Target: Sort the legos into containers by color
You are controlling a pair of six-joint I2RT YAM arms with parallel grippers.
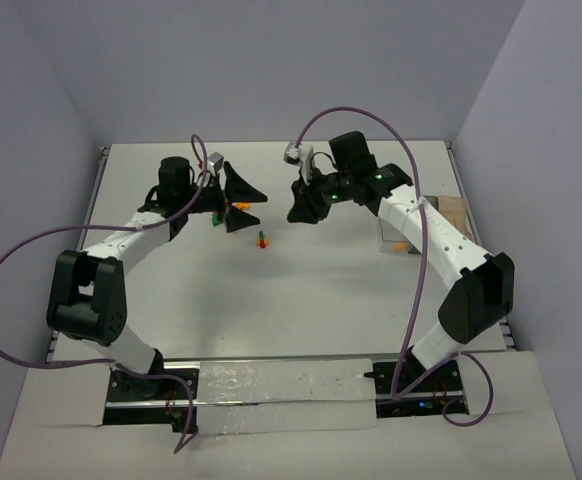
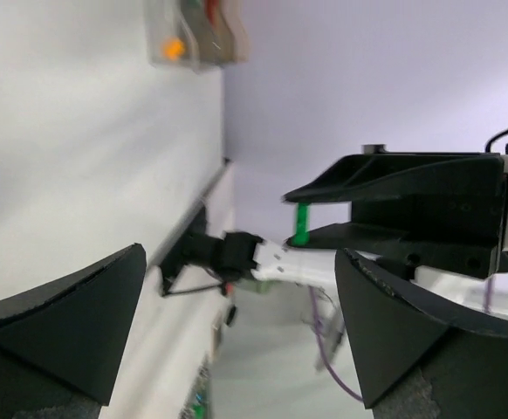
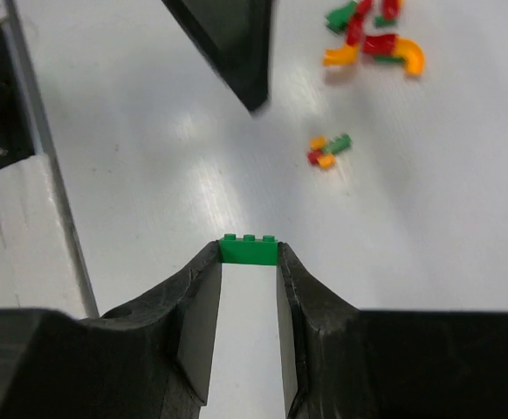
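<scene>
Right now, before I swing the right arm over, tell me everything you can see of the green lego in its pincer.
The green lego is a small, thin brick of smooth bright plastic with three studs along its far edge. It sits crosswise at the very tip of the right pincer, clamped on both ends by the black fingertips. Nothing else touches it; the white table shows beyond.

glossy white table (image 3: 411, 262), smooth plastic legos (image 3: 376, 44) — shiny

No writing, label, brand or number can be read — not in any view.
</scene>
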